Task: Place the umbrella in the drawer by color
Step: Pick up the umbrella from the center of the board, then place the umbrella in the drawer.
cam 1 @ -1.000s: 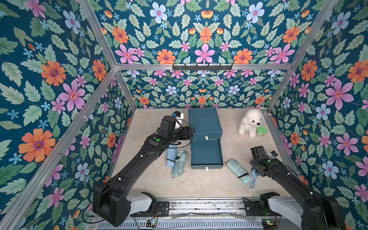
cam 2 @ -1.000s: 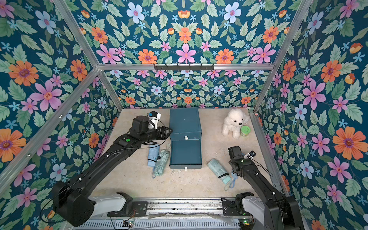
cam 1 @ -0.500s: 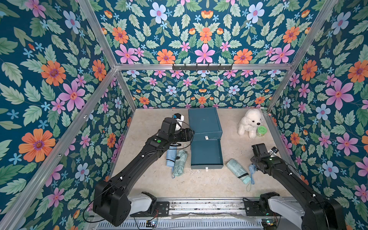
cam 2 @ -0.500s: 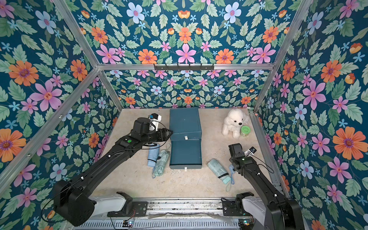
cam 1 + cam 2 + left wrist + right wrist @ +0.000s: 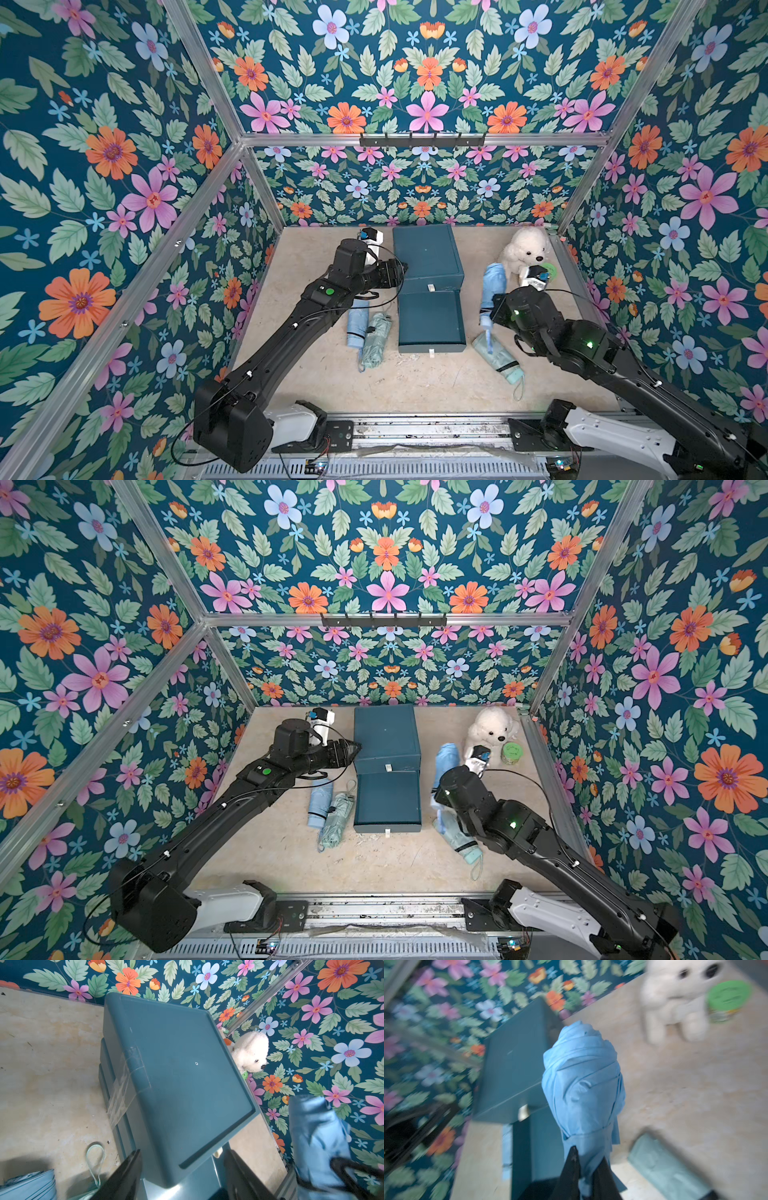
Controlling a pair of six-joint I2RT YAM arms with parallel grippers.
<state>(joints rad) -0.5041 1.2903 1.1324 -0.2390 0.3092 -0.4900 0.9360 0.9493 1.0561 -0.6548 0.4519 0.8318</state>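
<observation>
The right gripper [image 5: 588, 1159] was clenched on the light-blue umbrella [image 5: 583, 1084], held aloft right of the drawer unit [image 5: 428, 253]. The left gripper [image 5: 182, 1156] stood released at its left side.

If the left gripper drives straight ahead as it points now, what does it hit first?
The teal drawer cabinet. The left gripper points at its upper side, open jaws either side of the top's near corner in the wrist view. Contact looks close, though depth is unclear.

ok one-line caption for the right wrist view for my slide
right hand gripping a folded light blue umbrella beside the teal drawer unit, white plush dog beyond
</observation>
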